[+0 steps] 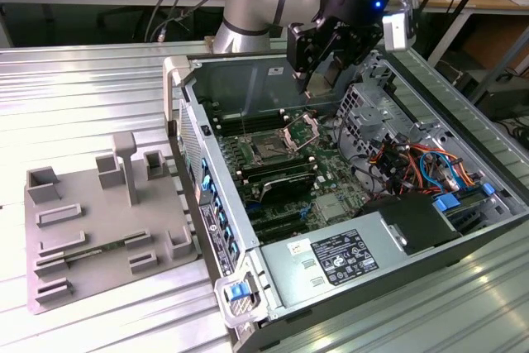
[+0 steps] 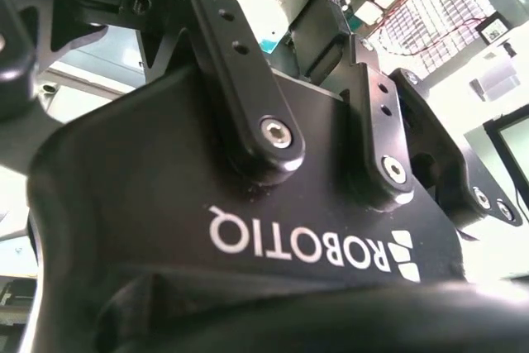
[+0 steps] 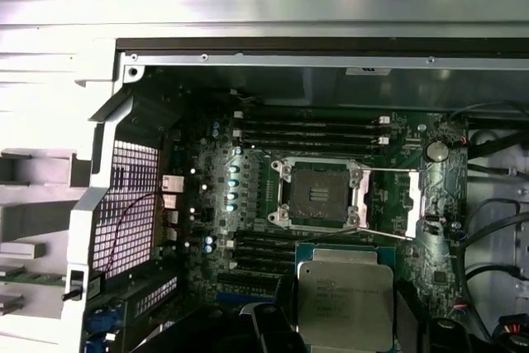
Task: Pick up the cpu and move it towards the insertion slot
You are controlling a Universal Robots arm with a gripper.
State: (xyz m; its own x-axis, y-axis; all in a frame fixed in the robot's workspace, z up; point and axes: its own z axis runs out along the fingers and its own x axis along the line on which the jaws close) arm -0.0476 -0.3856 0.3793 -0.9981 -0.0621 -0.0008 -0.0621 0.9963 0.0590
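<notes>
My gripper [image 1: 316, 88] hangs over the open computer case, above the motherboard. In the first wrist view the cpu [image 3: 343, 293], a flat square chip with a silvery top, sits between the dark fingers [image 3: 269, 324], so the gripper is shut on it. The insertion slot [image 3: 318, 194] is a square socket with a dark centre and a silver frame, lying just beyond the cpu's edge. In the exterior view the insertion slot [image 1: 269, 151] lies below the gripper and toward that view's left, with its metal bracket [image 1: 302, 131] hinged up. The gripper's black housing [image 2: 248, 204] appears in the second wrist view.
Long black memory slots [image 3: 314, 126] flank the socket. A drive cage [image 1: 364, 113], coloured cables [image 1: 417, 163] and the power supply [image 1: 331, 262] crowd the case's right and front. The case wall [image 1: 186, 121] stands on the left. A grey plastic fixture [image 1: 99, 229] lies on the ribbed metal table [image 1: 74, 97].
</notes>
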